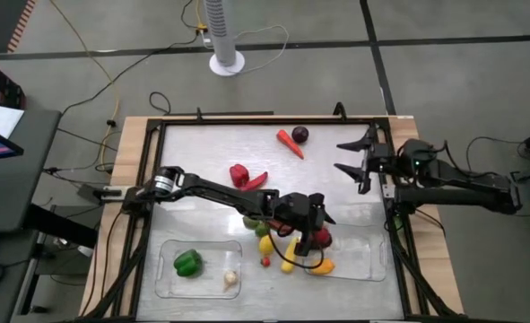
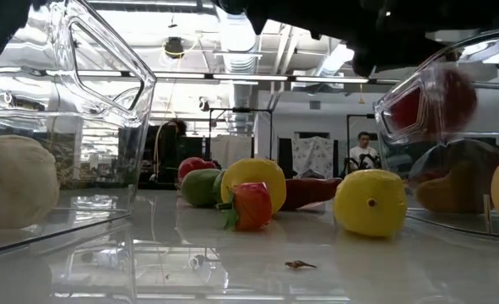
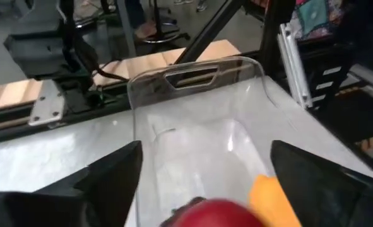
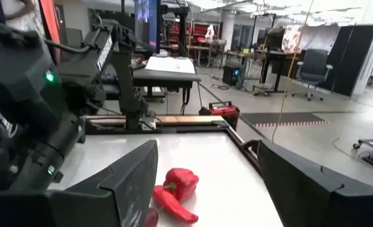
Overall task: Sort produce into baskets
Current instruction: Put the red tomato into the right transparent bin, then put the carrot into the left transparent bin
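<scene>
My left gripper (image 1: 318, 235) is open over the left end of the right clear basket (image 1: 363, 260). A red round piece (image 3: 218, 213) is in the air between its fingers, clear of both, above an orange piece (image 3: 271, 198). In the low view the red piece (image 2: 435, 101) shows high behind the basket wall. The left basket (image 1: 166, 274) holds a green pepper (image 1: 187, 262) and a garlic (image 1: 230, 279). A lemon (image 2: 370, 201), a small red piece (image 2: 251, 205) and green and yellow pieces (image 1: 263, 235) lie on the table between the baskets. My right gripper (image 1: 359, 161) is open and empty at the far right.
A red pepper (image 1: 238, 174) and a chilli (image 1: 257, 180) lie mid-table, also in the right wrist view (image 4: 180, 183). A carrot (image 1: 290, 142) and a dark plum (image 1: 300, 135) lie near the far edge. A black frame (image 1: 148, 179) borders the table.
</scene>
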Controlling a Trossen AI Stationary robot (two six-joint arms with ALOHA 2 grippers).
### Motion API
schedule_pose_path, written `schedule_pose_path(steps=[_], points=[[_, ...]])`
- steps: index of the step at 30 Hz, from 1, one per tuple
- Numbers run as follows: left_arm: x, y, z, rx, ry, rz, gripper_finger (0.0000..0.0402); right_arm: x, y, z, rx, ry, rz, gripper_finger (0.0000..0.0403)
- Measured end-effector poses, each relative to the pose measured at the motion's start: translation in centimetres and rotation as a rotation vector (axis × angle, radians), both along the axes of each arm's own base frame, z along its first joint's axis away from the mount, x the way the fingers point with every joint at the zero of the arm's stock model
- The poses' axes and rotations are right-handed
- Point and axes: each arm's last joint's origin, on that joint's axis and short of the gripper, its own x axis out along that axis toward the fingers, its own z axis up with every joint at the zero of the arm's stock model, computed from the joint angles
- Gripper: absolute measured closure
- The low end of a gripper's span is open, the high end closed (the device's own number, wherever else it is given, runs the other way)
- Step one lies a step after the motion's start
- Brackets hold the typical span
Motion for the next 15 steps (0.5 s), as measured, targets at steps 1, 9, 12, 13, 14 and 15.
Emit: schedule_pose_path(steps=[1, 9, 12, 13, 14, 15], points=[[0.0, 0.0, 0.1, 0.013, -0.004, 0.008, 0.0059, 0.1, 0.0, -0.1, 0.004, 0.004, 0.000, 0.0106], [-2.4, 0.7, 3.8, 0.160, 0.038, 0.059, 0.0035, 0.5, -0.1, -0.6, 0.026, 0.053, -0.001, 0.0106], [-4.1, 1.3, 3.5, 0.174, 0.075, 0.077, 0.0049, 1.1, -0.3, -1.0, 0.031, 0.086, -0.005, 0.0106], [-4.8, 1.6, 3.3, 0.173, 0.086, 0.088, 0.0054, 1.3, -0.4, -1.1, 0.029, 0.099, -0.014, 0.0106], [-5.5, 2.0, 3.0, 0.175, 0.096, 0.104, 0.0059, 1.6, -0.6, -1.3, 0.031, 0.112, -0.021, 0.0106], [-6.2, 2.3, 3.2, 0.173, 0.075, 0.129, 0.0065, 1.9, -0.7, -1.5, 0.035, 0.129, -0.031, 0.0106]])
